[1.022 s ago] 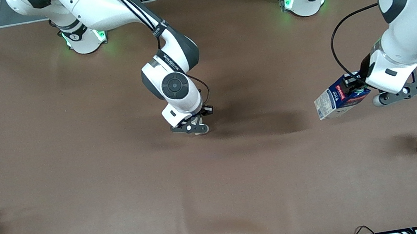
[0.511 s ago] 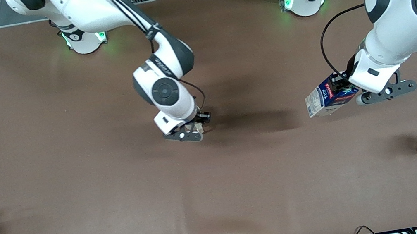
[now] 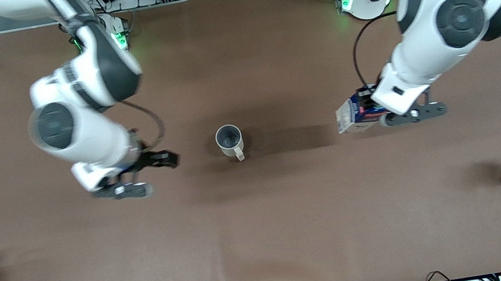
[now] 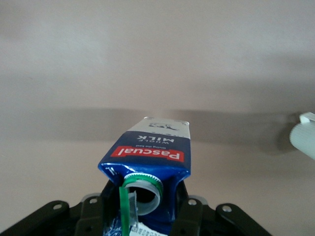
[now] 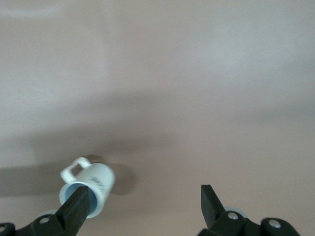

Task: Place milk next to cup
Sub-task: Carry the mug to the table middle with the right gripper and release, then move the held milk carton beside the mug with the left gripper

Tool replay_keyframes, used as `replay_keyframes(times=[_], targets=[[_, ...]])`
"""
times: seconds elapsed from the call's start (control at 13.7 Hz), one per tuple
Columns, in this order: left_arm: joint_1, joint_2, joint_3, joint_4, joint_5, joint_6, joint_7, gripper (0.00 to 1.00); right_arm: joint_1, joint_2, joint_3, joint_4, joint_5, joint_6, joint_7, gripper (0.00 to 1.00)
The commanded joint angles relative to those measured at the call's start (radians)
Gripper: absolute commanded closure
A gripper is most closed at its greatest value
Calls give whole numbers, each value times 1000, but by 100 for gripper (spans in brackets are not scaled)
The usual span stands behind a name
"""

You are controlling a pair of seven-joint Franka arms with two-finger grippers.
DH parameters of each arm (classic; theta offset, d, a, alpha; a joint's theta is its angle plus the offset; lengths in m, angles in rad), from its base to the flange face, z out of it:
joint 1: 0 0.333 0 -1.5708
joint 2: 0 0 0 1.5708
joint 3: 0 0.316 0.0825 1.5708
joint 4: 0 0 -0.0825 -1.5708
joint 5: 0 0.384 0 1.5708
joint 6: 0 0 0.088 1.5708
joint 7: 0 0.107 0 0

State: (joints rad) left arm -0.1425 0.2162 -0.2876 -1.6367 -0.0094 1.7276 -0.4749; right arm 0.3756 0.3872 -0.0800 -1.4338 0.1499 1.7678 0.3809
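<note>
Dark blue and white gable-top milk carton (image 3: 352, 117): gripped by left end effector (image 3: 379, 112), above brown counter (image 3: 292, 214) | cream-white mug (image 3: 229, 140): stood upright mid-counter | right end effector (image 5: 145, 204): spread wide, nothing held.

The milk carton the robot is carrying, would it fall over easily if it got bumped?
Probably yes. The milk carton looks tall and narrow, so a bump near the top might tip it. The left claw grips it by its top; cardboard could dent if squeezed. Its flat sides shouldn't roll.
</note>
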Motion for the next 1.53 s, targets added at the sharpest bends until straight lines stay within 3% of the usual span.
replay_keyframes(times=[0.0, 0.37, 0.8, 1.02, 1.46], targets=[[-101, 8, -7, 6, -14, -3, -126, 89, -113, -74, 20, -22, -13, -135, -156, 0], [-276, 77, -7, 5, -3, 3, -319, 88, -292, -232, 22, -40, -42, -214, -344, 0], [-451, 166, -4, 9, 29, 131, -487, 89, -352, -425, 22, -143, -90, -280, -396, 0], [-503, 193, -5, 11, 42, 181, -582, 88, -366, -481, 22, -175, -95, -310, -367, 0], [-583, 279, -1, 58, 69, 254, -677, 88, -374, -464, 28, -178, -174, -314, -418, 0]])
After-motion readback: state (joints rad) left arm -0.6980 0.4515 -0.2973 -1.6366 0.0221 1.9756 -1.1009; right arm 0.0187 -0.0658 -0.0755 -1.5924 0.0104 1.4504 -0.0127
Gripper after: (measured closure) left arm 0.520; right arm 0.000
